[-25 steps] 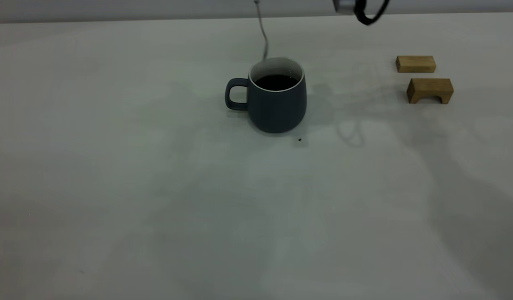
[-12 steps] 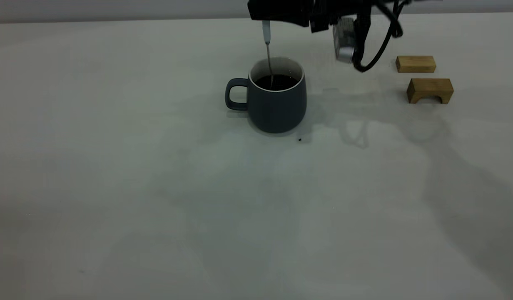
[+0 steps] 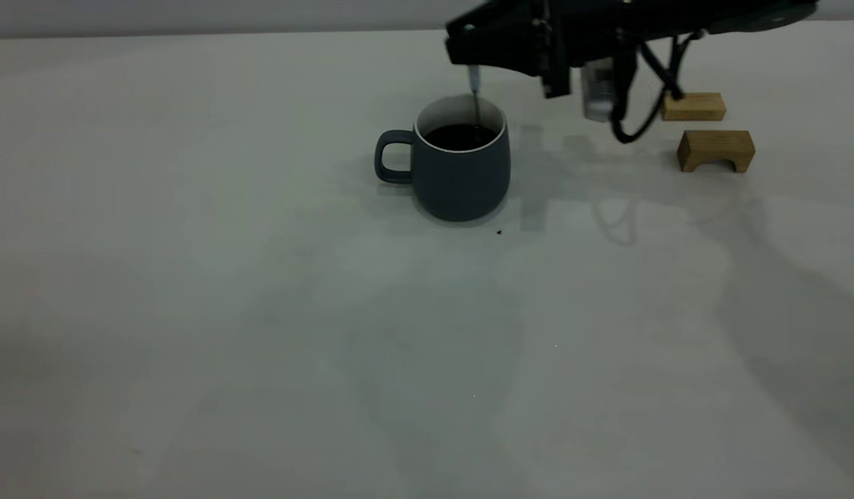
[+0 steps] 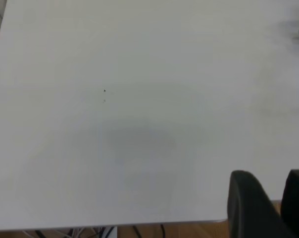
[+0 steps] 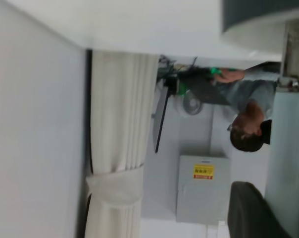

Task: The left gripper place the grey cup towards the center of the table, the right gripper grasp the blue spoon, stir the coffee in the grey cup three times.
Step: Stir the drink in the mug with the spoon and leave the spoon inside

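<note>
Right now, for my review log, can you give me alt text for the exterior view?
The right end effector holds the blue spoon upright, its lower end dipped into the coffee in the grey cup on the off-white table. The cup's handle points to the picture's left, and two wooden blocks sit at the right.

the right gripper (image 3: 474,64) is matte black and blocky, with a silver-grey cylinder (image 3: 599,91) beside it and a black cable (image 3: 645,104) looping below. the left gripper (image 4: 268,203) shows two rounded black fingers (image 4: 246,206).
</note>
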`<state>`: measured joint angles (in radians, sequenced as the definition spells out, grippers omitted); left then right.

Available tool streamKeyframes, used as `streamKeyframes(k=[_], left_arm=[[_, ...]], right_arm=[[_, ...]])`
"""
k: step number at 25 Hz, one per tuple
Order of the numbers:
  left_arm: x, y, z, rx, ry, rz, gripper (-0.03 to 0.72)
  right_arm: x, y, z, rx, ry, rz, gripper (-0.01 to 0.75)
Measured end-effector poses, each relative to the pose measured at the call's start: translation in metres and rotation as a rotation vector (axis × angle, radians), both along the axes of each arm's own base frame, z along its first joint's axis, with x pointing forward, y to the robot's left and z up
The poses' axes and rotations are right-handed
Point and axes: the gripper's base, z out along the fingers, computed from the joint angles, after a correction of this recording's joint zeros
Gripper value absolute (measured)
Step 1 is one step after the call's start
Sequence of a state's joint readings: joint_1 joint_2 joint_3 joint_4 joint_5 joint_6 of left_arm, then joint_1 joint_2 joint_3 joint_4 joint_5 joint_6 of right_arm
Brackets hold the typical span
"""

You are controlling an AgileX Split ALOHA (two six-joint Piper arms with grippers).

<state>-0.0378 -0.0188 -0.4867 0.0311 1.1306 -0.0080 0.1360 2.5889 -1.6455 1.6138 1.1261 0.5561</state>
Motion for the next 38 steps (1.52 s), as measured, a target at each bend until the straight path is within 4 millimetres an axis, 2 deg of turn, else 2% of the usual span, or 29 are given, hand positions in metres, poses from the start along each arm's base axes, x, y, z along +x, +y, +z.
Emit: streamKeyframes(k=[5,8,13,16,19,22,25,28,31,34,38], left_arm=[[0.0,0.0,0.0,0.0,0.0,0.0,0.237],[0.0,0.0,0.0,0.0,0.0,0.0,0.237],[0.0,0.0,0.0,0.0,0.0,0.0,0.237],[0.0,0.0,0.0,0.0,0.0,0.0,0.237],[0.0,0.0,0.0,0.0,0.0,0.0,0.237],[0.0,0.0,0.0,0.0,0.0,0.0,0.237],[0.0,0.0,0.0,0.0,0.0,0.0,0.237],[0.0,0.0,0.0,0.0,0.0,0.0,0.237],[0.0,0.0,0.0,0.0,0.0,0.0,0.237],[0.0,0.0,0.0,0.0,0.0,0.0,0.237],[0.0,0.0,0.0,0.0,0.0,0.0,0.237]], right_arm=[[-0.003,-0.002,-0.001,0.02,0.212,-0.027,0.142],[-0.005,0.004,-0.001,0.032,0.243,-0.027,0.142],[-0.006,0.02,0.003,0.055,0.105,0.002,0.142],[-0.005,0.022,0.004,0.045,-0.023,0.03,0.142],[-0.003,0.016,0.004,0.023,-0.11,0.048,0.142],[-0.003,0.003,0.001,-0.012,-0.111,0.065,0.142],[-0.002,-0.008,-0.002,-0.022,-0.008,0.043,0.142],[-0.002,-0.009,-0.001,0.0,0.125,-0.002,0.142],[-0.005,0.003,-0.001,0.019,0.177,-0.004,0.142],[-0.008,0.024,0.003,0.062,0.178,-0.004,0.142],[-0.008,0.037,0.007,0.082,0.045,0.019,0.142]])
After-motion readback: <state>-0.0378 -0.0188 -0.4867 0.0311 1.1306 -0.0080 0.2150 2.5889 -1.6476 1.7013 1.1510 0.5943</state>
